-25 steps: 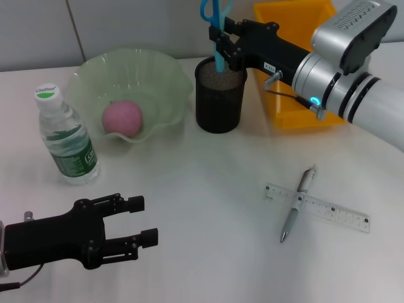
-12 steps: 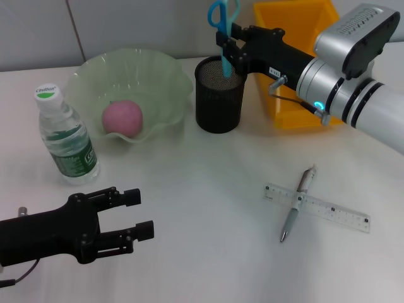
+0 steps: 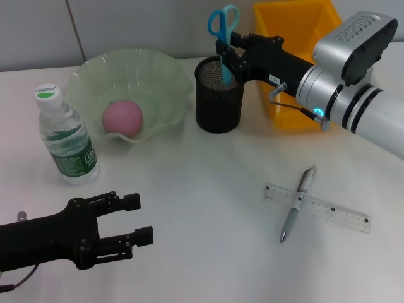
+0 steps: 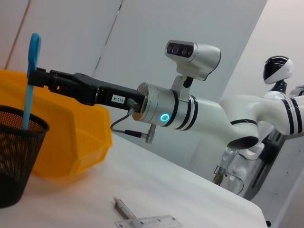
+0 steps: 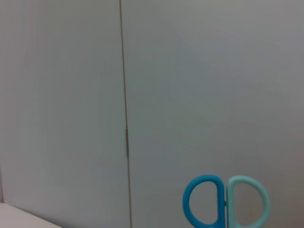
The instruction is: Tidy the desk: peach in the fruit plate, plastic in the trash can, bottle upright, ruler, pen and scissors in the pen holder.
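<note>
Right gripper: reaching over the pen holder from the robot's right, its fingers closing on the scissors just below the handles.
Scissors: standing upright with the blue handles up and the blades dipping into the pen holder; in the right wrist view only the two handle loops are showing against the wall.
Pen holder: black mesh cup standing between the fruit plate and the trash can; also showing in the left wrist view.
Left gripper: hovering low over the near left part of the desk, its fingers spread apart and gripping nothing.
Peach: lying inside the fruit plate.
Fruit plate: pale green wavy bowl, sitting just beside the pen holder.
Bottle: standing upright with its cap on, near the fruit plate's left side.
Pen: lying across the ruler on the near right part of the desk.
Ruler: clear strip lying flat under the pen.
Trash can: yellow bin standing behind the right arm.
</note>
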`<move>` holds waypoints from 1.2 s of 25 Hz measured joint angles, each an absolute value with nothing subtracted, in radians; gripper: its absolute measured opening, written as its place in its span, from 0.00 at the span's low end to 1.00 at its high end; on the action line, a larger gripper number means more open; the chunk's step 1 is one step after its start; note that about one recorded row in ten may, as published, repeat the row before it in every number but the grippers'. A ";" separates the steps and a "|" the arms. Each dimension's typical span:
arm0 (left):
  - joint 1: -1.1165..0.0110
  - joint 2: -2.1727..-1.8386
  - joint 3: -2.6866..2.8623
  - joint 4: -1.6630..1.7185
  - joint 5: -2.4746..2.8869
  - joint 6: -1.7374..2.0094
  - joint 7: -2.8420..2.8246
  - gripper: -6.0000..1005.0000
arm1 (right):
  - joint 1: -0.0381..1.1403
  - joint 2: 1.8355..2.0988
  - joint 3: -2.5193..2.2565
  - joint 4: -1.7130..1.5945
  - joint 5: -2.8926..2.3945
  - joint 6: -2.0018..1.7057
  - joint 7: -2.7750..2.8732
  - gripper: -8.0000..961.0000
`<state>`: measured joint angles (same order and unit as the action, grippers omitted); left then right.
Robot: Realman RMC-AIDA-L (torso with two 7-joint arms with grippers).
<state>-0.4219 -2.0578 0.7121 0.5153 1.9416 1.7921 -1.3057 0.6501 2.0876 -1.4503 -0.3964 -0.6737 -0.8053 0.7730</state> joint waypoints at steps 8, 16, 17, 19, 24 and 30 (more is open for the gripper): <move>-0.421 -2.059 0.709 0.512 1.943 1.796 -1.303 0.78 | 0.645 2.089 -1.464 -0.394 -0.679 -0.808 0.773 0.46; -0.420 -2.059 0.707 0.515 1.943 1.802 -1.304 0.78 | 0.621 2.089 -1.454 -0.397 -0.676 -0.858 0.777 0.64; -0.420 -2.059 0.707 0.515 1.943 1.802 -1.304 0.78 | 0.619 2.089 -1.452 -0.398 -0.675 -0.863 0.778 0.65; -0.420 -2.058 0.709 0.515 1.941 1.804 -1.303 0.78 | 0.613 2.088 -1.445 -0.401 -0.670 -0.876 0.779 0.68; -0.419 -2.058 0.707 0.515 1.941 1.813 -1.300 0.78 | 0.592 2.087 -1.437 -0.401 -0.597 -0.898 0.779 0.68; -0.419 -2.059 0.708 0.513 1.940 1.813 -1.295 0.78 | 0.554 2.086 -1.391 -0.390 -0.556 -1.016 0.772 0.68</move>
<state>-0.4187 -2.0590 0.7080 0.5135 1.9405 1.8126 -1.2950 0.5537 2.0862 -1.3914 -0.3896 -0.5556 -1.0164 0.7716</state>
